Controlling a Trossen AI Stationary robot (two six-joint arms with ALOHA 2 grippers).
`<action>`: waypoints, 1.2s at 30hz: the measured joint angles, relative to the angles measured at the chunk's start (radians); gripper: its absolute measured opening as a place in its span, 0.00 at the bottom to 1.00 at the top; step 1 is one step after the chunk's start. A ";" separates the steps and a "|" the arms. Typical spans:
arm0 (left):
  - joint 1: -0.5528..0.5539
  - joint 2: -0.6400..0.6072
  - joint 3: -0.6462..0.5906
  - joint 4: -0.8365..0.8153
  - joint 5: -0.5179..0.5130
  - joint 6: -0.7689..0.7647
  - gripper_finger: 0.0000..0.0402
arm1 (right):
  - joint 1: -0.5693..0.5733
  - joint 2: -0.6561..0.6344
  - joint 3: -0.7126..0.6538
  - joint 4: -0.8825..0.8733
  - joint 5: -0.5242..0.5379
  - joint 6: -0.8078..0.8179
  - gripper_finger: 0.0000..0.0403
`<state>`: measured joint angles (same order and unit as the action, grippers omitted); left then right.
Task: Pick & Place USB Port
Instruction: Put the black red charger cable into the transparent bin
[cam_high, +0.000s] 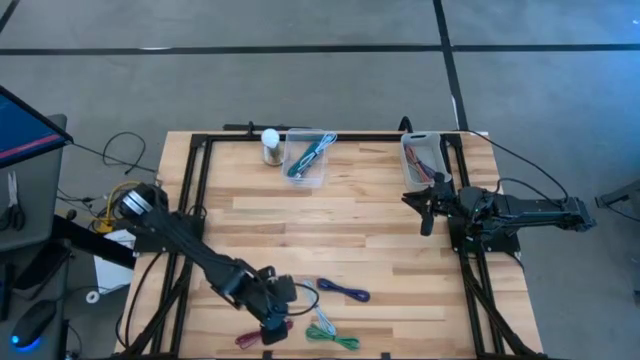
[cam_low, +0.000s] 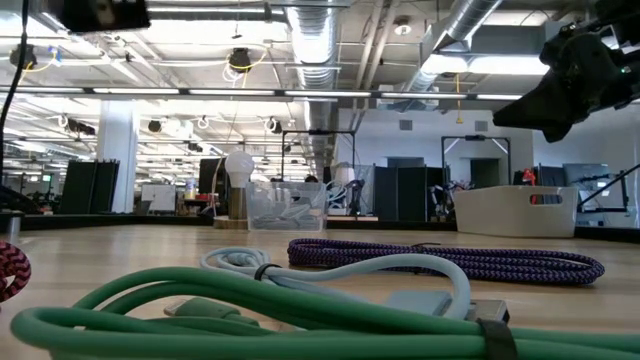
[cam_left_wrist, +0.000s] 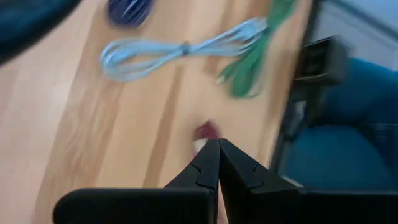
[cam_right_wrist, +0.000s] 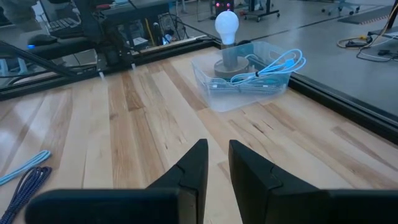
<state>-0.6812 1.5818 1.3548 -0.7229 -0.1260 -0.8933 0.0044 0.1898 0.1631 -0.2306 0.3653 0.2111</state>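
**A:** At the near edge of the worktop (cam_high: 400, 250), the left pincer (cam_high: 272, 325) moves well above the red cable (cam_high: 250, 339), fingers pressed together. I can't tell whether the cable is pinched between them. From the wrist, a red plug end shows just past the tips.

**B:** So it's the pick step?

**A:** I'd call it that. Beside it lie the green cable (cam_high: 340, 340) and the pale grey cable (cam_high: 322, 328), with the purple cable (cam_high: 345, 291) a little farther in.

**B:** And the next move?

**A:** If it has a hold, a clean lift clear of the neighbours, then a carry to the far clear bin (cam_high: 305, 160), which already holds cables, beside the bulb (cam_high: 270, 137).

**B:** The right arm?

**A:** The right pincer (cam_high: 428, 222) waits mid-right, near the white tray (cam_high: 422, 155), fingers slightly parted, holding nothing.
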 joint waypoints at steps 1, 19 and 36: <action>0.005 0.008 0.000 -0.019 0.010 -0.017 0.01 | 0.000 0.000 0.000 0.000 0.000 0.000 0.14; 0.074 0.097 -0.036 -0.138 0.041 -0.102 0.25 | 0.000 0.000 0.000 -0.001 -0.021 0.000 0.14; 0.098 0.096 -0.094 0.103 0.219 -0.153 0.40 | 0.000 0.000 0.000 -0.001 -0.024 0.000 0.14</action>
<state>-0.5831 1.6779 1.2610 -0.6195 0.0933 -1.0461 0.0044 0.1898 0.1631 -0.2319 0.3408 0.2111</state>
